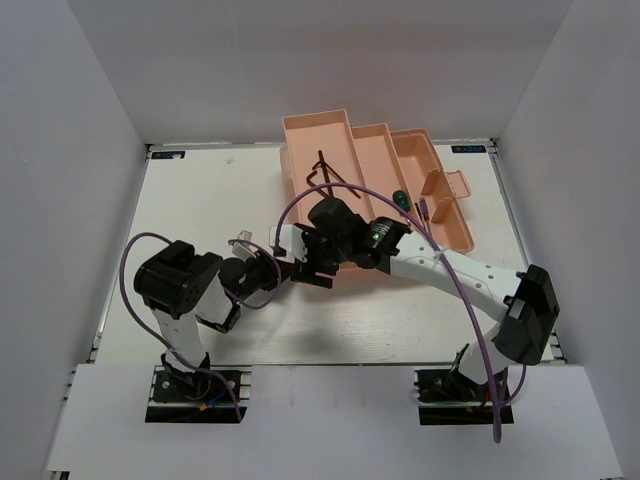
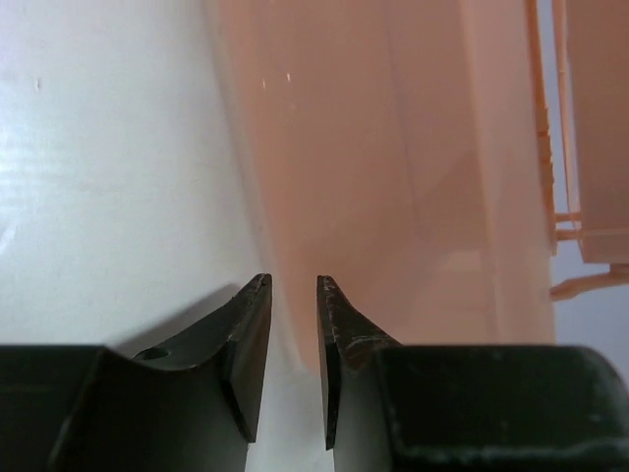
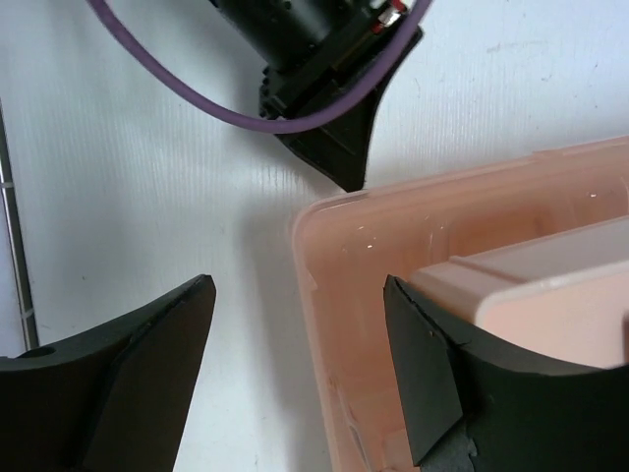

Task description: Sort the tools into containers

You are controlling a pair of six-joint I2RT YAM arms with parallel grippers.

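The salmon-pink toolbox [image 1: 300, 135] stands open at the back centre with its trays stepped out. Three dark hex keys [image 1: 325, 168] lie in its left tray. A green-handled screwdriver [image 1: 400, 199] and a thin purple driver [image 1: 424, 210] lie in trays to the right. My right gripper [image 1: 312, 268] is open and hovers above the box's near-left corner [image 3: 442, 216]. My left gripper [image 1: 288, 268] sits low at that corner, its jaws a narrow gap apart [image 2: 293, 280] with nothing between them, facing the box wall [image 2: 393, 147].
The left gripper's fingertip [image 3: 339, 147] and a purple cable [image 3: 197, 98] lie just outside the box corner, close to my right gripper. White walls enclose the table on three sides. Bare white table [image 1: 200, 200] lies left of the box.
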